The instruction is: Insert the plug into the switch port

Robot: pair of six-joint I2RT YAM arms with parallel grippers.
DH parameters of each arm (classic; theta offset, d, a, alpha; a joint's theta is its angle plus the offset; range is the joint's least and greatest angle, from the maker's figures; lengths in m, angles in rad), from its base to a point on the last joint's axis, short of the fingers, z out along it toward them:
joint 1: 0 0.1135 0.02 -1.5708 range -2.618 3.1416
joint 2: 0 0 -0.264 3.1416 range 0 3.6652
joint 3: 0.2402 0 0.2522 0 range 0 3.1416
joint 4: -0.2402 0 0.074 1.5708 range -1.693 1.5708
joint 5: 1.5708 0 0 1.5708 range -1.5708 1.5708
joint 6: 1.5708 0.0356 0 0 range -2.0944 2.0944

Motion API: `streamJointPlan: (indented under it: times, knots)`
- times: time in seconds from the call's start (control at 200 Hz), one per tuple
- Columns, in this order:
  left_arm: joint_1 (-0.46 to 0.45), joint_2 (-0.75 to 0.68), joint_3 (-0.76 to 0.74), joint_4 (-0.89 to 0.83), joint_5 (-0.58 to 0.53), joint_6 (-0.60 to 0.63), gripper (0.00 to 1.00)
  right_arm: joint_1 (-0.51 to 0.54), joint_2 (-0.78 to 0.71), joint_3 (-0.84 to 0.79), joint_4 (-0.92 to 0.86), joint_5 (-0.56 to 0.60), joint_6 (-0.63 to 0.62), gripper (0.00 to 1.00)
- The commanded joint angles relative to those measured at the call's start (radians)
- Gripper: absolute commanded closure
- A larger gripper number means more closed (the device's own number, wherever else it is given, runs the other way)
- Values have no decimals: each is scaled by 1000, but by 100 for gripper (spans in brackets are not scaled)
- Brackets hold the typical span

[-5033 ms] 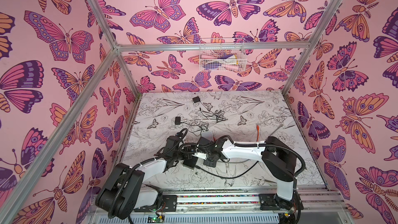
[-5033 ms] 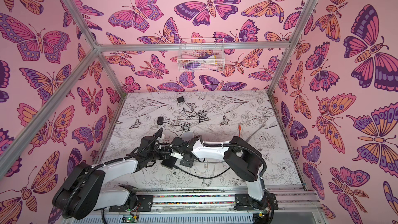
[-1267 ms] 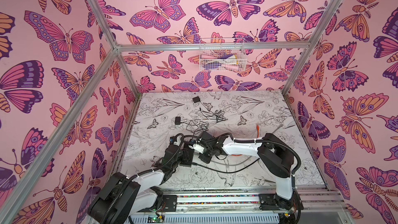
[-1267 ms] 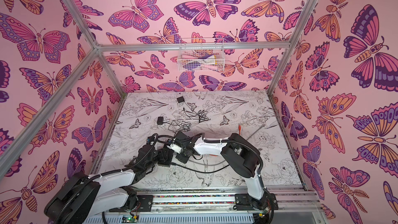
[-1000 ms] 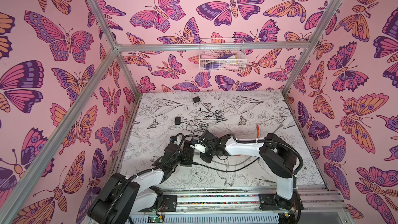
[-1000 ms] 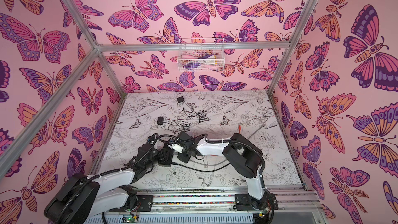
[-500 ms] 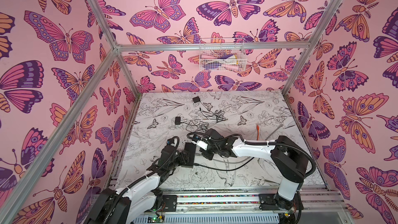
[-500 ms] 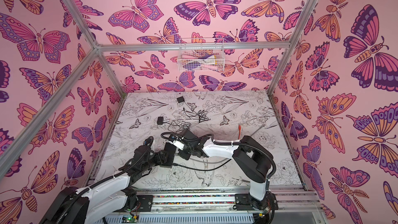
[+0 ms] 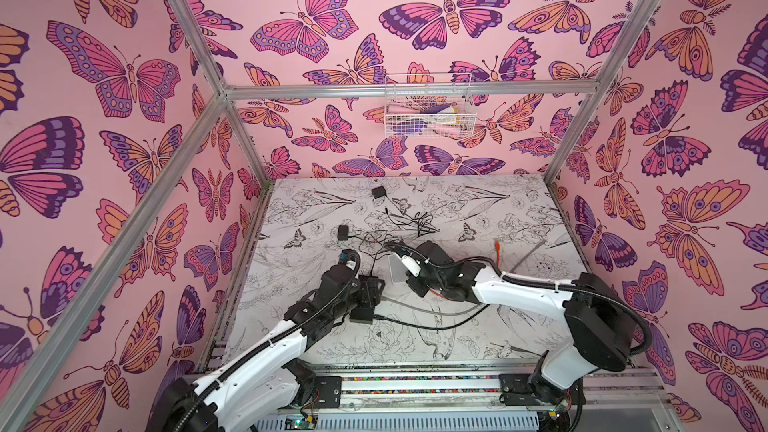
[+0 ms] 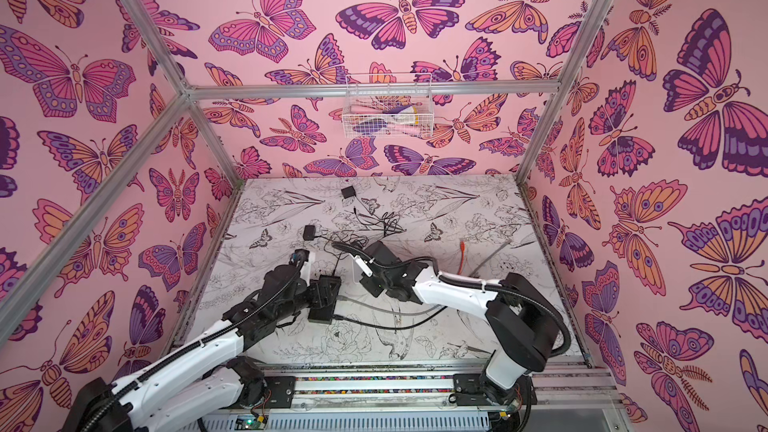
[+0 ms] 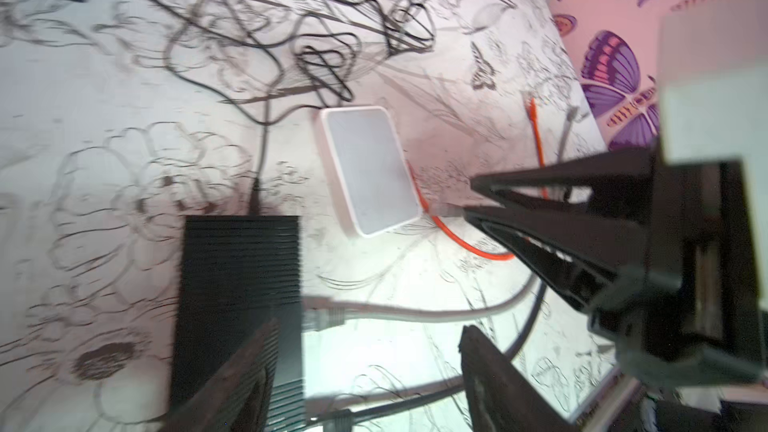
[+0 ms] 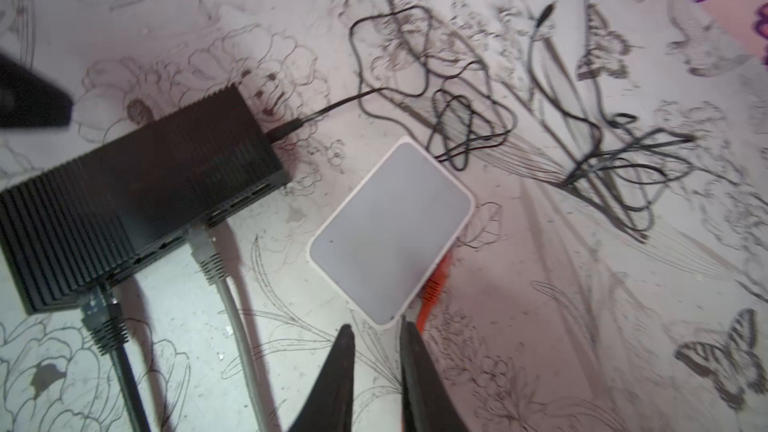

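Hovering just behind the orange plug [image 12: 432,288], right claw [image 12: 375,324] narrowly parted, empty; plug sits in the near edge of the white switch [image 12: 390,226] on the table [image 12: 540,284], pointing away from the claw; left claw [image 11: 370,326] spread, farther off.

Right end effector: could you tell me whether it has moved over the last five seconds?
Yes. The right end effector has moved toward the back wall, up beside the white box, in both top views.

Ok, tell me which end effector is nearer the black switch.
Left. The left end effector is at the black switch, one finger overlapping its edge; the right end effector is farther off, by a corner of the white box.
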Motion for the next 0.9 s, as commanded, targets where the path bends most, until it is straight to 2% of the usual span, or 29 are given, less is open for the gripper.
streamJointPlan:
  times: [0.0,0.115,0.285,0.436,0.681,0.897]
  knots:
    - [-76,73,7,-9,-13,-56,28,-19,-65,-7,-46,56,70,74]
    - [-137,144,-25,90,-20,-102,29,-37,-93,-6,-67,65,86,70]
    - [-138,223,-77,216,-9,-144,28,-41,-94,-11,-68,55,104,69]
    - [-126,244,-113,242,-16,-155,27,-41,-103,-19,-70,67,108,70]
    - [-4,181,-247,288,12,-186,27,-57,-132,-40,-66,68,105,69]
    - [177,75,-267,223,61,-127,26,-67,-128,-39,-72,71,97,69]
